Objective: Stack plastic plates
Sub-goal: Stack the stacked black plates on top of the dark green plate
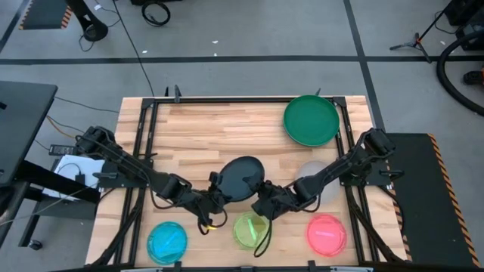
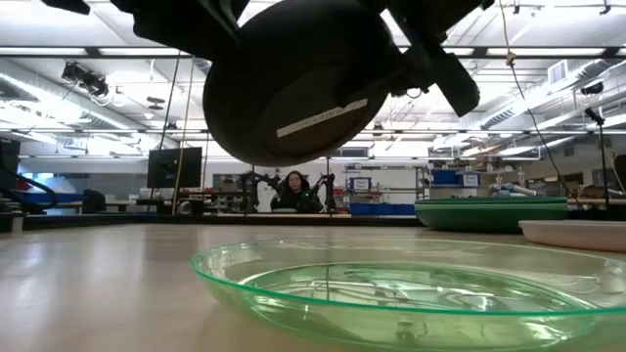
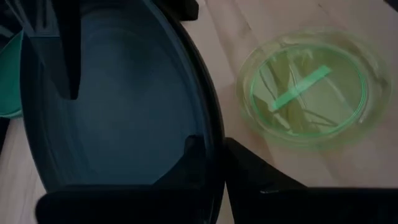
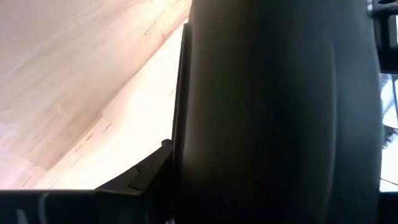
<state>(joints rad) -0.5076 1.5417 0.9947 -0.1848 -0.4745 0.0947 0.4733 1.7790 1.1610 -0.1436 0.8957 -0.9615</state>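
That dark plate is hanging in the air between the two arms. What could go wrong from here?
The black plate is off the table, pinched at its rim by the left claw; the right claw is at its other edge. If the plate slips, it could fall onto the yellow-green plate beneath. Both arms are close together, so they might bump each other.

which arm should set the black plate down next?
Probably right. The left gripper pinches the black plate by its rim and holds it off the table. The right gripper sits at the plate's opposite edge, but its hold is unclear.
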